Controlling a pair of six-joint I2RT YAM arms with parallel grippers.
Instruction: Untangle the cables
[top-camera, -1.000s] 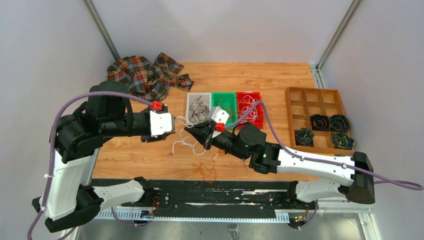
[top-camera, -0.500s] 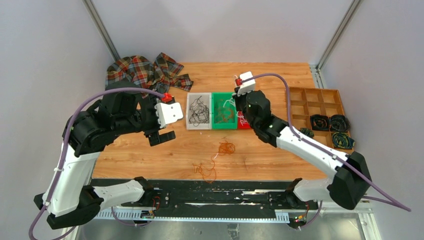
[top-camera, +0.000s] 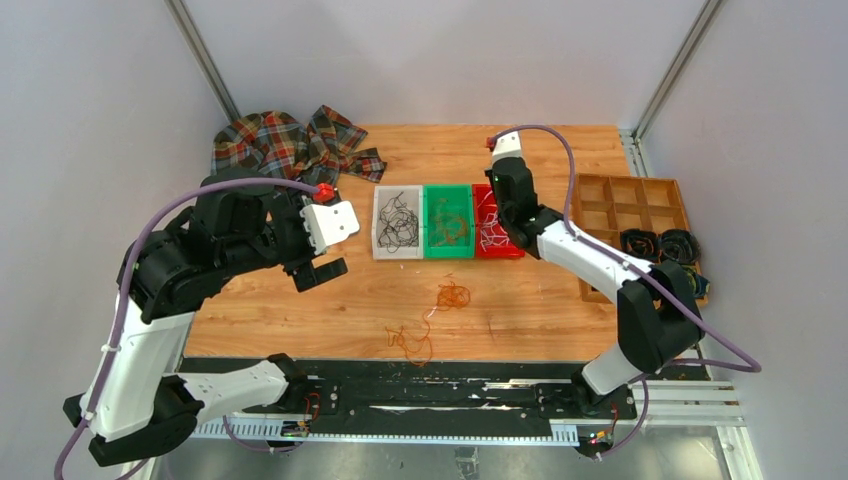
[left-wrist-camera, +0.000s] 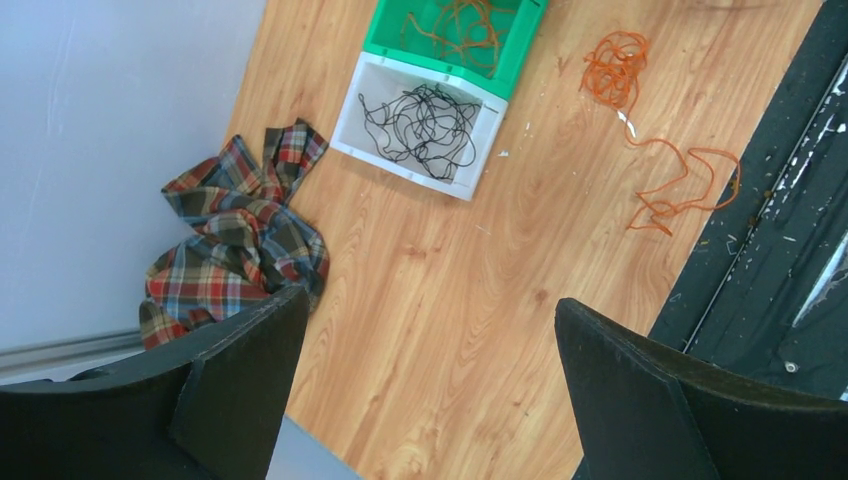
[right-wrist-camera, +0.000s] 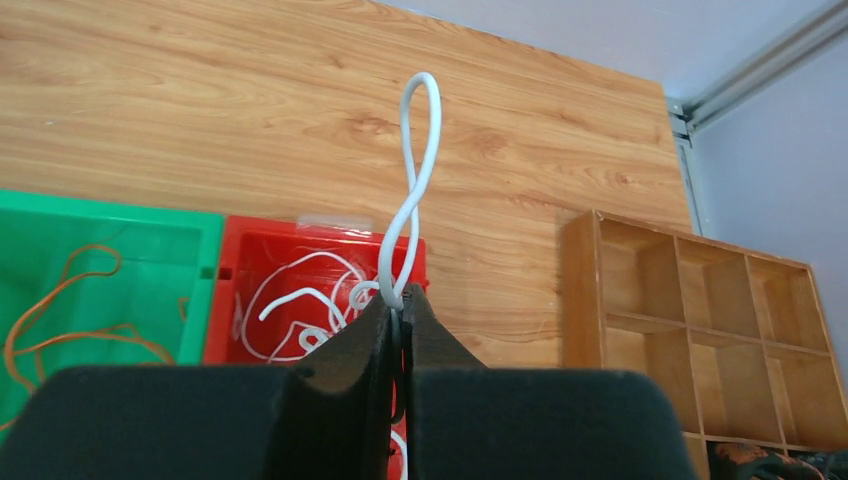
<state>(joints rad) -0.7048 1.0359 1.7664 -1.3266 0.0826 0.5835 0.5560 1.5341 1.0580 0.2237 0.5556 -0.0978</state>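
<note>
My right tool (right-wrist-camera: 398, 305) clenches a thin white cable (right-wrist-camera: 415, 180) above the red plastic bin (right-wrist-camera: 225, 300) of white cables (right-wrist-camera: 300, 290); my left tool (left-wrist-camera: 430, 305) gapes empty. Black cables (left-wrist-camera: 420, 125) lie in the white bin (left-wrist-camera: 345, 118), orange-brown cables (top-camera: 450, 228) in the green bin (top-camera: 447, 254).

Plain pale grey walls (top-camera: 450, 60) enclose a light wooden tabletop (top-camera: 540, 300); slanted metal corner posts (top-camera: 205, 62) rise behind it.

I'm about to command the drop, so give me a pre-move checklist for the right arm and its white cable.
1. Grip: right gripper shut on the white cable: ok.
2. Position: cable above the red bin: ok.
3. Cable's lower end free of others: cannot tell, hidden.
4. Other arm: left gripper open, empty: ok.
5. Sorting: orange cables binned: not ok, loose on the table.
</note>
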